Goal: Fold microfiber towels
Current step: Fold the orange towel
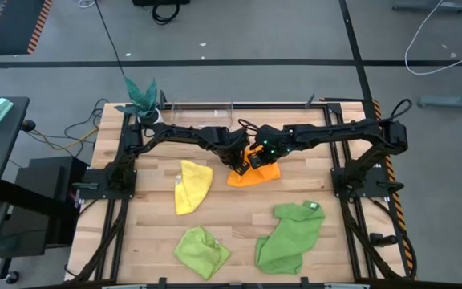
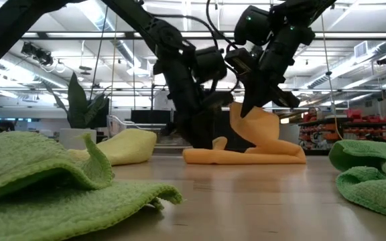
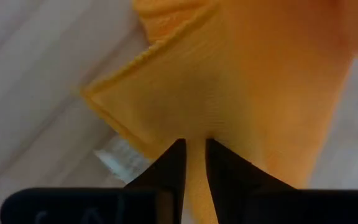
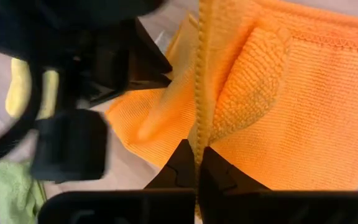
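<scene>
The orange towel [image 1: 257, 172] is being gripped by the right gripper fingers at the counter's [image 1: 239, 225] far middle. The left gripper [image 3: 193, 163] fingers are part open close to it, and an upright hemmed edge is being pinched between the closed right gripper [image 4: 197, 165] fingers. One part is being lifted; the rest is lying below them, long axis running across the counter.

Two dark arms come down from above onto a soft orange microfiber towel [image 2: 260, 144] that lies on the wooden table [image 2: 246, 201], part of it lifted upright between them. Beside it lies a pale yellow plush towel [image 2: 122, 146]. Lime green plush cloth [image 2: 52, 191] fills the near foreground, mid-green cloth [image 2: 374, 177] the other side. A teal-leaved plant [image 2: 79, 104] stands behind
</scene>
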`<state>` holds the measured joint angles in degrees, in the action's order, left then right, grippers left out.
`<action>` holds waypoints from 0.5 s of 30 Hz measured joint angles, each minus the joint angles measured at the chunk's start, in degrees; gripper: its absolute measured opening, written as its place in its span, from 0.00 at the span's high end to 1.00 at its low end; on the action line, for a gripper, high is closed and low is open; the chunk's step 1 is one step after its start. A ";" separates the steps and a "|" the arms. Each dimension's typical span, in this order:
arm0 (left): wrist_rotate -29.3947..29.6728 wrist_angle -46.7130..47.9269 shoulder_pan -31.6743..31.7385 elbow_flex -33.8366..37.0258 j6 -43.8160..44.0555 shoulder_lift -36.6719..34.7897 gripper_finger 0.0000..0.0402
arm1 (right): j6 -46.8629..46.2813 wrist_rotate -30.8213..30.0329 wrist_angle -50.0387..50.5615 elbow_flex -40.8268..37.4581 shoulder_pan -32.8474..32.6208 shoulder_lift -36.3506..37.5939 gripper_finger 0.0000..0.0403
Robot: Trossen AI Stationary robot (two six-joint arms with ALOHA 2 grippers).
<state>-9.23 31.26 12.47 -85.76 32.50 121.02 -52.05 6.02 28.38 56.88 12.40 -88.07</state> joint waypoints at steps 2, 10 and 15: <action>1.02 0.04 0.00 -0.05 -0.08 -1.65 0.83 | -0.02 -0.01 -0.02 -0.02 0.02 0.00 1.00; 7.13 8.17 1.40 -0.09 -1.32 -6.27 0.81 | 0.04 -0.03 -1.98 -0.04 0.04 0.11 1.00; 8.59 11.18 3.09 -0.07 -3.24 -9.12 0.83 | 0.13 -0.04 -3.37 -0.04 -0.20 0.11 1.00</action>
<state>-0.64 42.43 15.56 -85.82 29.27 111.89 -51.92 5.98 25.01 56.84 12.21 -87.96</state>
